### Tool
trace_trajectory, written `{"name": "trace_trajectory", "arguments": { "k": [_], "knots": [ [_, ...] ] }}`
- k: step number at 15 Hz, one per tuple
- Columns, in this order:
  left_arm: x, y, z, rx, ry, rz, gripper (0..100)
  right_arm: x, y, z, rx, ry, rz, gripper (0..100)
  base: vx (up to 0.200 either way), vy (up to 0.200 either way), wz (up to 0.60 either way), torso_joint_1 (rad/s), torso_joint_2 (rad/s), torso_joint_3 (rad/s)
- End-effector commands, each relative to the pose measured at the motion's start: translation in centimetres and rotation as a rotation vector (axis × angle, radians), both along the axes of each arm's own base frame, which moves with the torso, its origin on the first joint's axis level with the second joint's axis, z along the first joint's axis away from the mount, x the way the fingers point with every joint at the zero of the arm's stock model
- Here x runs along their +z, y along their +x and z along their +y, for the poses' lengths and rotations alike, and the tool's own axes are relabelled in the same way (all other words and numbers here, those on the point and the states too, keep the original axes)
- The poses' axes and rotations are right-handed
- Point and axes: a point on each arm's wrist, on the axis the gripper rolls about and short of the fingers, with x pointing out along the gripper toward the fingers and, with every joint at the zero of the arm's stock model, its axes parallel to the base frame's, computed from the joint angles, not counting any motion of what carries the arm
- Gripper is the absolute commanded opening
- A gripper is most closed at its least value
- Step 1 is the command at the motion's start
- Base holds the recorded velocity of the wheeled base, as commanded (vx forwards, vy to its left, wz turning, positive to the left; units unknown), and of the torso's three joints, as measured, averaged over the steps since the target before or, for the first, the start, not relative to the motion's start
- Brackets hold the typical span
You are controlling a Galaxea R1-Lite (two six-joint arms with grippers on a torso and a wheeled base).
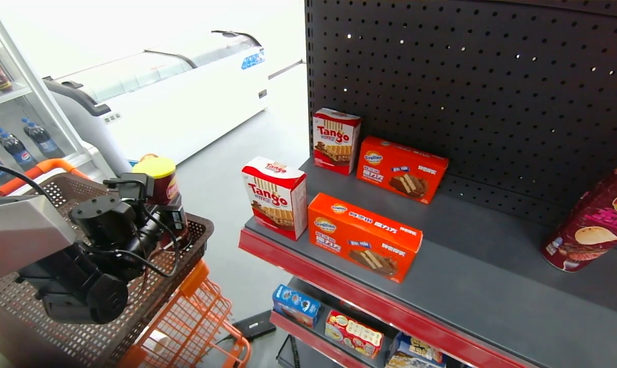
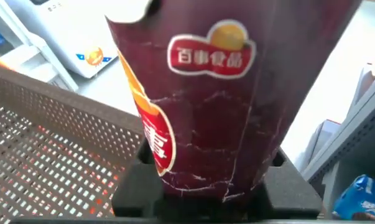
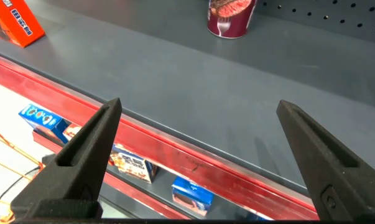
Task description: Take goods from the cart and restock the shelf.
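Currently clamping the chip can low on its body in the left gripper, holding it upright at the far corner of the cart. Not telling whether lifting clear of the mesh or resting on it. Gripping low is probably leaving the yellow lid free and the can easy to stand on the shelf.

Hanging the right gripper wide open above the shelf's front edge, carrying nothing, likely waiting out of the way.

Showing bare grey shelf between the orange boxes and a second chip can leaning at the far right; judging that the landing spot, grouping like with like. Wafer boxes facing outward at the left end.
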Motion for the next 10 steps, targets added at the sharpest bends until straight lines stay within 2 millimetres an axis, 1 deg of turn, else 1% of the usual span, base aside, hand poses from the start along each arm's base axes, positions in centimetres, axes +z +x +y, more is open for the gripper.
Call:
{"name": "trace_trajectory", "arguments": {
  "k": [1,2,3,5,6,7,8,9,10],
  "knots": [
    [6.8,-2.8,-0.7,-0.025,0.003,-0.115,0,0.0,0.0,0.0,0.000,0.000,0.000,100,0.000,0.000,0.00,0.000,0.00,0.000],
    [8.5,-4.4,-0.8,-0.049,0.005,-0.117,0,0.0,0.0,0.0,0.000,0.000,0.000,100,0.000,0.000,0.00,0.000,0.00,0.000],
    [9.9,-5.6,-1.5,-0.087,0.001,-0.136,0,0.0,0.0,0.0,0.000,0.000,0.000,100,0.000,0.000,0.00,0.000,0.00,0.000],
    [11.3,-7.6,-2.4,-0.121,0.003,-0.165,0,0.0,0.0,0.0,0.000,0.000,0.000,100,0.000,0.000,0.00,0.000,0.00,0.000],
    [11.8,-8.3,-2.8,-0.139,0.005,-0.178,0,0.0,0.0,0.0,0.000,0.000,0.000,100,0.000,0.000,0.00,0.000,0.00,0.000],
    [12.5,-9.4,-3.8,-0.174,0.001,-0.181,0,0.0,0.0,0.0,0.000,0.000,0.000,100,0.000,0.000,0.00,0.000,0.00,0.000],
    [12.6,-10.1,-4.0,-0.185,0.006,-0.098,0,0.0,0.0,0.0,0.000,0.000,0.000,100,0.000,0.000,0.00,0.000,0.00,0.000],
    [12.5,-11.2,-4.3,-0.216,0.004,-0.086,0,0.0,0.0,0.0,0.000,0.000,-0.001,100,0.000,0.000,0.00,0.000,0.00,0.000],
    [11.8,-12.5,-5.0,-0.276,0.006,-0.056,0,0.0,0.0,0.0,0.000,0.000,0.000,100,0.000,0.000,0.00,0.000,0.00,0.000]
  ]
}}
